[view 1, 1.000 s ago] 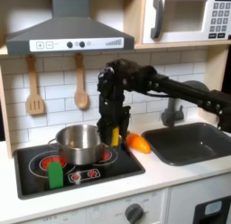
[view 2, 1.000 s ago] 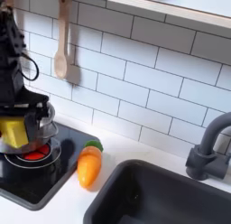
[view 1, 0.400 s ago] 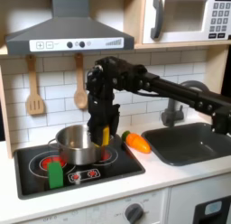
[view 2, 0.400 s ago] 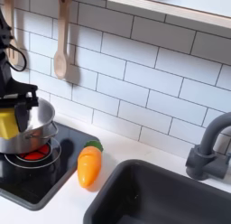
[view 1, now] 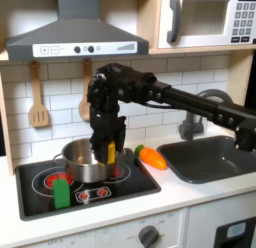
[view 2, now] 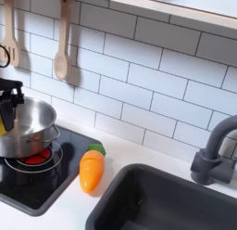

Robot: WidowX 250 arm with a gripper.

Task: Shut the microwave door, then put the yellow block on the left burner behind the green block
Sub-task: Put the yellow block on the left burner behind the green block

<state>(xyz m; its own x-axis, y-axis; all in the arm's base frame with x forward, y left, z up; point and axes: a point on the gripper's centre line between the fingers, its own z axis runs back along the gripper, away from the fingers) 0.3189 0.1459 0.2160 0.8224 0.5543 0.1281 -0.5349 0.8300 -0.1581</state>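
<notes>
The microwave door (view 1: 203, 19), white with a dark window and grey handle, sits flush and shut at the top right of the first exterior view. My gripper (view 1: 106, 156) hangs over the steel pot (view 1: 87, 161), shut on the yellow block (view 1: 110, 152). The green block (view 1: 62, 192) stands upright at the front of the stove, near the first exterior view's left burner (view 1: 43, 178), apart from the gripper. In the second exterior view the gripper (view 2: 7, 102) is cut off at the left edge above the pot (view 2: 30, 128), and a sliver of the yellow block (view 2: 3, 123) shows.
An orange carrot (view 1: 152, 158) (view 2: 91, 171) lies on the counter between the black stove (view 1: 140, 180) and the dark sink (view 1: 210, 157). Wooden utensils (view 1: 38, 97) hang on the tiled wall under the grey range hood (view 1: 75, 37). A grey faucet (view 2: 215, 152) stands behind the sink.
The arm has carried the yellow block toward the first exterior view's left, from the pot's right rim to further over the pot. In the second exterior view it slid nearly out of frame.
</notes>
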